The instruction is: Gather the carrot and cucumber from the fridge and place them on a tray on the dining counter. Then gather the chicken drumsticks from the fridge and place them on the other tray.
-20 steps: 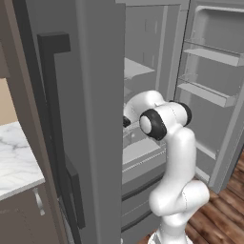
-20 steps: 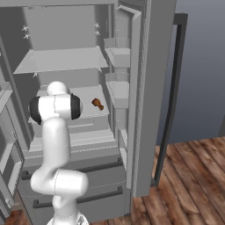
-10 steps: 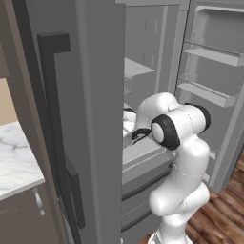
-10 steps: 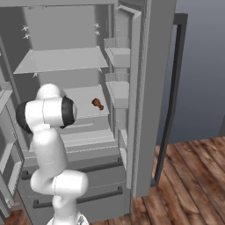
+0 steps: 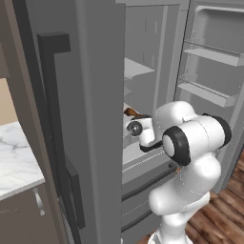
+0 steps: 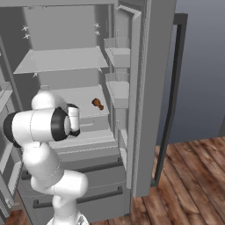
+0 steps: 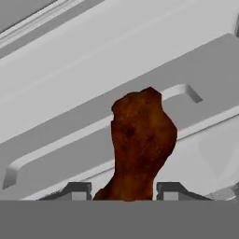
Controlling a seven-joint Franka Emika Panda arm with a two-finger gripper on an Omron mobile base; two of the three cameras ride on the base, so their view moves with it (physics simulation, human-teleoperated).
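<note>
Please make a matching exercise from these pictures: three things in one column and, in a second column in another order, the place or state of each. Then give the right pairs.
Things:
1. brown chicken drumstick
2. second drumstick
3. fridge door

Places or states:
A. swung open
B. lying on a fridge shelf
C. between the fingers of the gripper

Right pairs: 1-C, 2-B, 3-A

Arm pulling back from the fridge shelf

Your arm [image 5: 190, 143] has swung outward and lower — a drumstick [image 7: 140, 144] rides between the fingers [image 7: 170, 189], off the shelf.
</note>
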